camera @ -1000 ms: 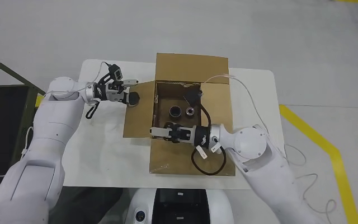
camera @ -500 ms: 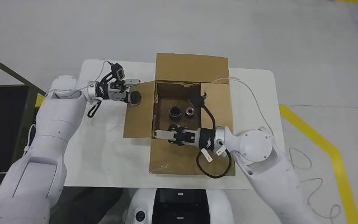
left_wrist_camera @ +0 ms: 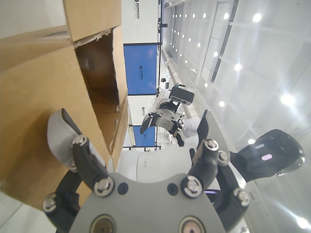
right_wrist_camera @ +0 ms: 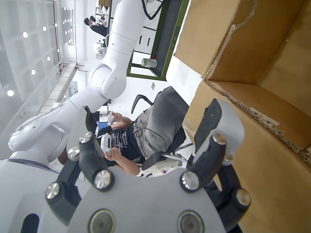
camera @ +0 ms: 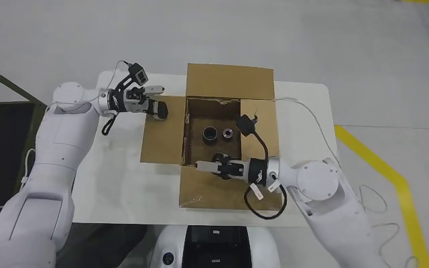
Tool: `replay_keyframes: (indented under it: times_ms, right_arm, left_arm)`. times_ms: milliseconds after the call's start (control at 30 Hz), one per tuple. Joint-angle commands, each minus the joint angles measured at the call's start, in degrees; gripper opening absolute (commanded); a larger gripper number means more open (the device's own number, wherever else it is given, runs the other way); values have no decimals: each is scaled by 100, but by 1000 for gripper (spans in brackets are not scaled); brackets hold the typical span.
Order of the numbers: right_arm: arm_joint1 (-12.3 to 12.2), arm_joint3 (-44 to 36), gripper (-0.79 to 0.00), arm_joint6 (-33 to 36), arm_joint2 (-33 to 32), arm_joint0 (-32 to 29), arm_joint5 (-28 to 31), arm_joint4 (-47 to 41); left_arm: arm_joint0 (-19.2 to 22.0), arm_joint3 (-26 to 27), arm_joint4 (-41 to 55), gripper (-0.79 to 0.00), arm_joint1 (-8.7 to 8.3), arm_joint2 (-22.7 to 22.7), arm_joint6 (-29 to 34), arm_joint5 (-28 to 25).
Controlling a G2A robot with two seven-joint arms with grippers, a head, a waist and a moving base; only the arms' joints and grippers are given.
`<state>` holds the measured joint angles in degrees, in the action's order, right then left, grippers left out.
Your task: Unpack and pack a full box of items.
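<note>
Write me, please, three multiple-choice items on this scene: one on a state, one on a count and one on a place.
1. The flaps of the box are: A taped shut; B torn off; C folded open.
2. How many small round items lie in it? A none; B two; C five.
3. The left gripper is: A at the left flap; B down inside, on the floor; C over bare table beside the robot.

Answers: C, the flaps lie spread outward; B, a dark ring and a smaller one sit on the floor; A, its fingers are at that flap's far edge.
</note>
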<state>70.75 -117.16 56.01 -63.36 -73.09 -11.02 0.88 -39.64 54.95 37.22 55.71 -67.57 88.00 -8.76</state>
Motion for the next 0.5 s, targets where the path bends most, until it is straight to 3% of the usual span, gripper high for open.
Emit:
replay_keyframes:
  times_ms: [0, 467]
  right_arm:
    - [-39, -116, 0, 66, -134, -111, -20, 30]
    - [-247, -720, 0, 384, -777, -697, 16, 32]
  left_arm:
    - [-10, 201, -20, 0, -10, -4, -5, 44]
    - [115, 1166, -81, 0, 116, 360, -595, 367]
